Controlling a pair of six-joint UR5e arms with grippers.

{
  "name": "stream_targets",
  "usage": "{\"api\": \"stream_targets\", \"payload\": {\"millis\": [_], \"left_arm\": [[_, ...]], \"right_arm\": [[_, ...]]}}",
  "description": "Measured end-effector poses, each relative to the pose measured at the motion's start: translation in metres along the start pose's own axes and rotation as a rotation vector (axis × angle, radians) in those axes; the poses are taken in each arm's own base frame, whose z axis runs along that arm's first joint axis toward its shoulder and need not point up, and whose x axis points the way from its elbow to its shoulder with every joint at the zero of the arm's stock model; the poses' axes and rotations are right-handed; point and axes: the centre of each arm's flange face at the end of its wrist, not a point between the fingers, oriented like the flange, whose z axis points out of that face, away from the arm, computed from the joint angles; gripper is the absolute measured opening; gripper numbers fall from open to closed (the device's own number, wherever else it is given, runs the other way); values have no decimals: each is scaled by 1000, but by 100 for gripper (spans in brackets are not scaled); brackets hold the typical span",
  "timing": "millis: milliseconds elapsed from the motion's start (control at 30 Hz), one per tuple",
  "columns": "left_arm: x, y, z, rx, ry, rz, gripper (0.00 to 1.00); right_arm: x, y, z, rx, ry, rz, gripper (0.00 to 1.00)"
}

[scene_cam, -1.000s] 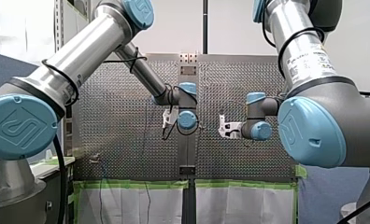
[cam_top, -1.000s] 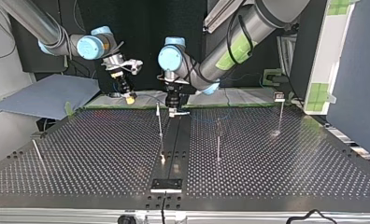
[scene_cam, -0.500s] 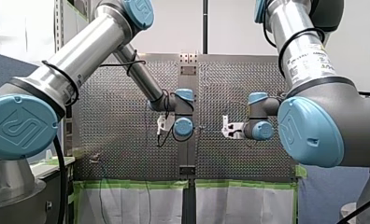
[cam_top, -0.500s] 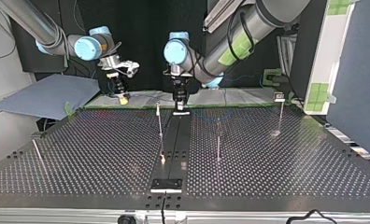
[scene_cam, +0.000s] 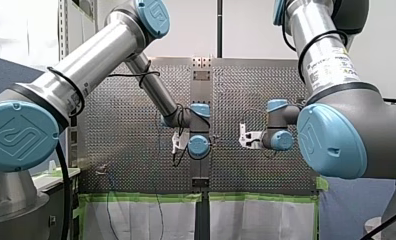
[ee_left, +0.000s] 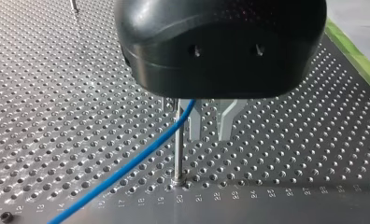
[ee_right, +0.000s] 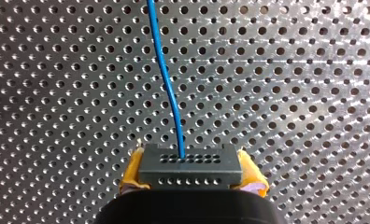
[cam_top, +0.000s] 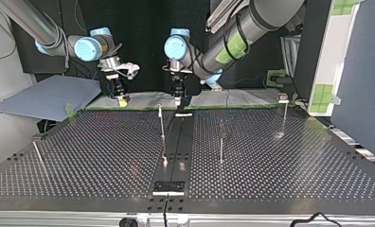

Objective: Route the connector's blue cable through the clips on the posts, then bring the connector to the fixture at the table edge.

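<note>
Clearly early days: my right claw (ee_right: 192, 181) is closed on the connector (ee_right: 189, 163) between its yellow pads (ee_right: 131, 175), above the table (ee_right: 290, 93), with the blue cable (ee_right: 167, 74) trailing ahead. My left claw (ee_left: 210, 123) stands slightly parted and empty, the cable crossing a post (ee_left: 177, 149) just beside it; whether any clip holds it, I cannot tell. Routing and delivery to the fixture remain.

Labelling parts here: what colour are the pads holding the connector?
Yellow-orange pads, either side of the dark grey connector; clearest in the right wrist view.
</note>
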Motion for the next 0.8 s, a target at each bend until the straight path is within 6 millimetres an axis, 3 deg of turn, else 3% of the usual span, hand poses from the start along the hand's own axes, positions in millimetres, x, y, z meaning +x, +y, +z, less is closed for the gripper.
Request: {"api": "stream_targets", "payload": {"millis": [467,800], "left_arm": [[25,-8,7,19,11,-18,22],[16,-13,20,13,-3,-42,22]], "right_arm": [[0,13,2,-22,18,5,0],[-1,21,4,-34,31,12,0]]}}
